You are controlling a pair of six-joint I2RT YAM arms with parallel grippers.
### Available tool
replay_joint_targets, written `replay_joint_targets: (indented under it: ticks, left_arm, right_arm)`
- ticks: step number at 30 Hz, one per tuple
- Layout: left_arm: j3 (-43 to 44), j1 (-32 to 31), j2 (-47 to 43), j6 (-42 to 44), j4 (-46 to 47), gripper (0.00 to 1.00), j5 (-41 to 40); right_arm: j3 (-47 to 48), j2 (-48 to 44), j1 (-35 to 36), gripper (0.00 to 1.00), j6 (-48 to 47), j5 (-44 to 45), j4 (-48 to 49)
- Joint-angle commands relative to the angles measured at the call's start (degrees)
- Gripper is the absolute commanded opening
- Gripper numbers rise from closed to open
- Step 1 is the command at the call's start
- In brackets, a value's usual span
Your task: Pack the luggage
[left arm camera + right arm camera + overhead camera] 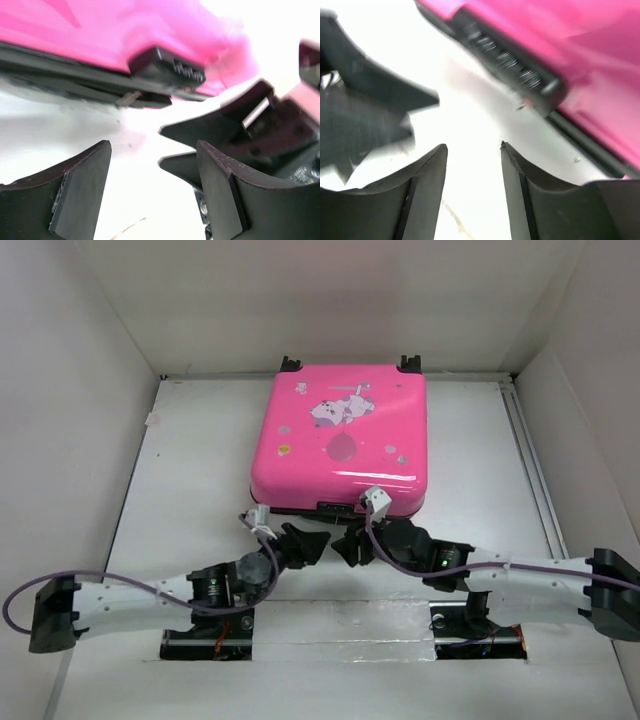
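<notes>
The pink luggage [342, 438] lies flat and closed at the back middle of the table, cartoon print up, black wheels at its far edge. Its black handle [335, 507] sits on the near edge. My left gripper [318, 540] is open and empty just in front of that edge, a little left of the handle. My right gripper [345, 543] is open and empty beside it, facing it. In the left wrist view the pink shell [150, 30] and black handle [175, 70] fill the top, with the other gripper at right. The right wrist view shows the handle [512, 65] and shell [590, 60] at upper right.
White walls enclose the table on three sides. A metal rail [530, 465] runs along the right side. A small tag [153, 420] lies at the left wall. The arm bases [210, 640] stand at the near edge.
</notes>
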Motion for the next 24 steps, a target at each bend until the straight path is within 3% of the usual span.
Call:
replay_joint_targets:
  ticks: [1,5,6,8,10,11,14,15,16,18,19,20,24]
  left_arm:
    - [2.40,-0.66,-10.37,3.27,-15.39,0.65,-8.84]
    - [4.59,-1.19,-14.89,12.23,-11.81,0.60,-14.88]
    - [5.30,-1.19,-14.89,15.21,-6.58,0.60,-16.57]
    - [7.76,-1.19,-11.49,21.26,-1.72,0.60,-21.83]
    - [12.67,0.65,-6.83,29.70,9.49,0.59,-24.76]
    - [15.65,2.14,-3.94,31.65,9.56,0.57,-24.76]
    - [31.64,13.10,8.98,29.76,1.59,0.55,-12.23]
    - [34.98,20.53,14.93,29.74,0.78,0.55,-7.41]
    - [41.89,24.61,17.69,26.26,-0.97,0.55,2.30]
    - [47.91,36.61,23.39,22.29,-7.57,0.53,11.13]
    - [47.94,40.78,24.21,20.01,-8.45,0.53,13.19]
    - [47.07,44.83,24.22,14.68,-8.46,0.53,14.60]
    - [35.48,62.42,24.75,4.89,-1.19,0.55,26.37]
  right_arm:
    - [1.86,-4.29,0.85,0.54,0.09,-3.15,-8.96]
    - [4.93,-9.21,0.85,0.55,-1.06,-4.91,-14.25]
    - [6.33,-10.35,0.85,0.53,-1.58,-4.91,-15.04]
    - [7.92,-13.69,0.33,0.33,-3.33,-2.64,-16.36]
    - [11.24,-15.02,-3.70,0.00,-5.36,-0.17,-17.85]
    - [12.74,-15.02,-5.89,0.00,-7.54,-0.17,-18.47]
    - [18.54,-14.41,-17.49,0.00,-10.02,-0.77,-18.48]
    - [19.86,-13.54,-20.56,0.00,-10.55,-0.78,-18.48]
    - [20.83,-13.53,-27.21,0.00,-10.55,-0.78,-17.78]
    - [21.99,-11.43,-37.75,0.00,-7.94,1.05,-16.38]
    - [21.99,-10.64,-37.82,0.00,-6.96,1.06,-15.76]
    - [21.99,-9.58,-44.78,0.00,-5.73,1.06,-15.75]
    - [19.09,-2.21,-58.37,0.01,-2.56,-8.06,-11.89]
